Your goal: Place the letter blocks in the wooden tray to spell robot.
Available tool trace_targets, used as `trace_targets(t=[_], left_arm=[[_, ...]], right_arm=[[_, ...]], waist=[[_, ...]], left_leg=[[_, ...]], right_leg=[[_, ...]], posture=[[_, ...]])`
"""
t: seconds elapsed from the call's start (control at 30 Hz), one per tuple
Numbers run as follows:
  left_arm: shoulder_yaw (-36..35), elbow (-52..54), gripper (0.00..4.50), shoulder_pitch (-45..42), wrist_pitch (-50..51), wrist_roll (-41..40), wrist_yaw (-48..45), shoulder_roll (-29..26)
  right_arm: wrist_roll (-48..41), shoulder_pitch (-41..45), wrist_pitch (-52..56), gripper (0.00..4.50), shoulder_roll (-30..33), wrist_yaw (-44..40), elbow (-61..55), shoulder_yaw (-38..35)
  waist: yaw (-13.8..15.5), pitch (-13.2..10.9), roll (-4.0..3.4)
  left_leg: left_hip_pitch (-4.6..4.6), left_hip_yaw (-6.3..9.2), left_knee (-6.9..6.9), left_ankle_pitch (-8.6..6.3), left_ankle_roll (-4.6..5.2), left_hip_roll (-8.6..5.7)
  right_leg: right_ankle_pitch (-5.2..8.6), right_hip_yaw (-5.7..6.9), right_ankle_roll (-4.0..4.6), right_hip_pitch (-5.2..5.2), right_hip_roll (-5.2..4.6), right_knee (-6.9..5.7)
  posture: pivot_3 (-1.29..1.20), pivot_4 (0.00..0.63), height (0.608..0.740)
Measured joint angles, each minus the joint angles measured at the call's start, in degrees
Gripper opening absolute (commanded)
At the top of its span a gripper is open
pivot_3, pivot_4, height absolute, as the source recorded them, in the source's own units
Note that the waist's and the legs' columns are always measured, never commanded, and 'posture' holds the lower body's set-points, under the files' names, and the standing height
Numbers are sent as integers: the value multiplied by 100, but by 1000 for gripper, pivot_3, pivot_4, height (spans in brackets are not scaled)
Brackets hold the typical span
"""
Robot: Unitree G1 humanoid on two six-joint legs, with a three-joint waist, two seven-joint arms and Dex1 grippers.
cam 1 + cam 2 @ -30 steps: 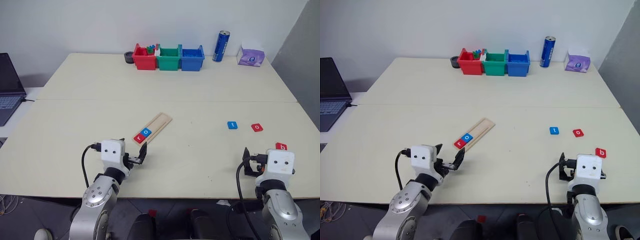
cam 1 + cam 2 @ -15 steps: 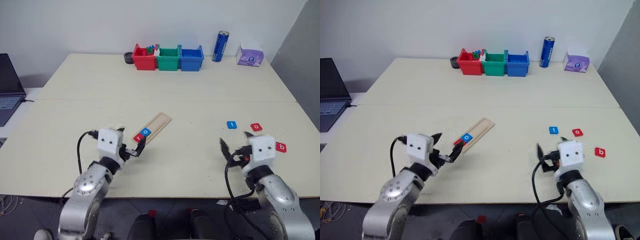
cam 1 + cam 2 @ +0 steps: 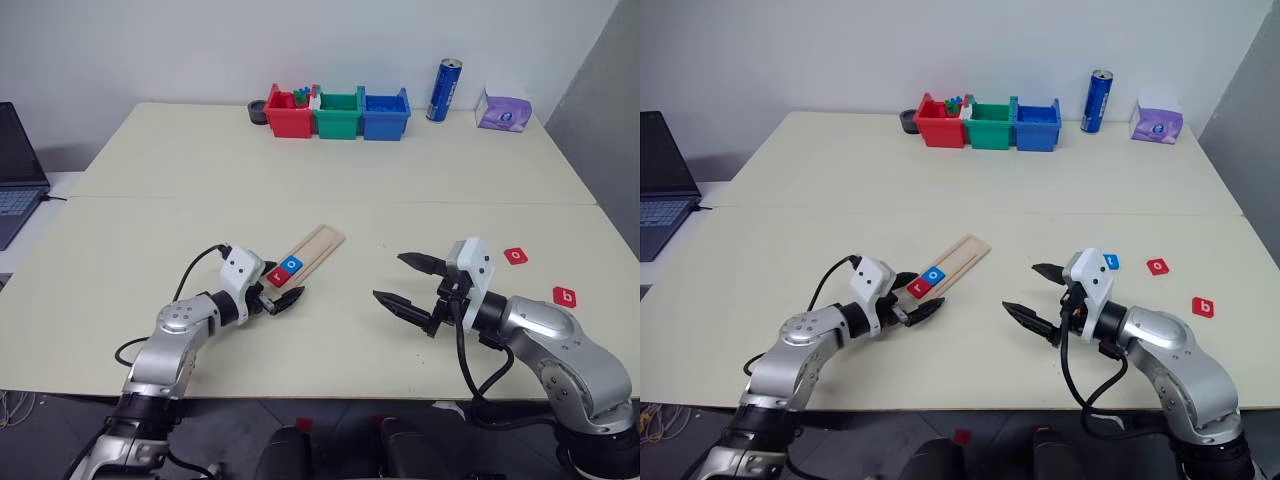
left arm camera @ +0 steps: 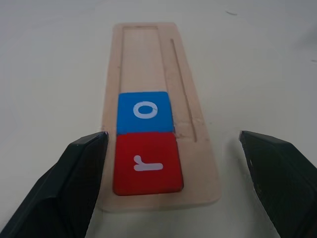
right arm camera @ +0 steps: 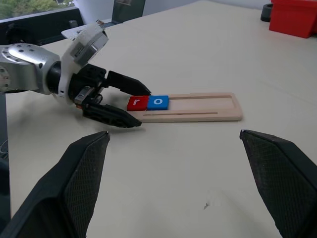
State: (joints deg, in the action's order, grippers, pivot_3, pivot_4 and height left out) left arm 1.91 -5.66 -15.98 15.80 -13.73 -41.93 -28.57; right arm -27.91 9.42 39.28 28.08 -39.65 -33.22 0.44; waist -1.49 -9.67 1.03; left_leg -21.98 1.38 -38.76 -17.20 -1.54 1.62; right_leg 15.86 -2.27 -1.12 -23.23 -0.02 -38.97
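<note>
The wooden tray [image 3: 314,249] lies slanted at the table's middle. A red "r" block [image 4: 147,162] sits at its near end, with a blue "o" block [image 4: 145,112] right behind it. My left gripper [image 3: 288,286] is open, its fingers [image 5: 114,117] on either side of that near end, holding nothing. My right gripper [image 3: 388,277] is open and empty a short way right of the tray, pointing toward it. A blue block [image 3: 1112,262] peeks out behind its wrist. A red "o" block [image 3: 514,255] and a red "b" block [image 3: 564,296] lie loose at the right.
Red [image 3: 289,115], green [image 3: 337,115] and blue [image 3: 384,115] bins stand at the table's far edge, with a blue can [image 3: 441,90] and a purple tissue pack [image 3: 502,108] to their right. A laptop [image 3: 15,170] sits off the table's left side.
Both arms swung inward. The left gripper moved forward and now straddles the tray's near end. The right gripper moved left from beside the "b" block and turned toward the tray.
</note>
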Motion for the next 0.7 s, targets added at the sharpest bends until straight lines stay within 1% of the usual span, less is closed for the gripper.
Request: trace_targets(t=[0.33,0.67,0.7], left_arm=[[50,-834,4500,-367,-590,340,17,265],[129,-1337,4500,-694,-632,393,-95,349],[139,-1377,4308,-727,-633,404,-129,341]], right_arm=[[-52,-86,5,4480,-13,245,-29,74],[-258,41,113,4480,16,355,-48,73],[-261,41,119,4497,19,358,-48,73]], waist=[[0,0,0],[10,10,-7],[10,11,-7]], left_leg=[[1,0,-2,0,-1,0],[12,2,-5,1,-1,-5],[13,2,-6,1,-1,-5]], right_leg=[[-1,1,-2,1,-3,-3],[-7,4,-10,13,-4,-8],[-8,4,-11,13,-4,-8]], posture=[[0,150,740],[0,150,740],[0,150,740]])
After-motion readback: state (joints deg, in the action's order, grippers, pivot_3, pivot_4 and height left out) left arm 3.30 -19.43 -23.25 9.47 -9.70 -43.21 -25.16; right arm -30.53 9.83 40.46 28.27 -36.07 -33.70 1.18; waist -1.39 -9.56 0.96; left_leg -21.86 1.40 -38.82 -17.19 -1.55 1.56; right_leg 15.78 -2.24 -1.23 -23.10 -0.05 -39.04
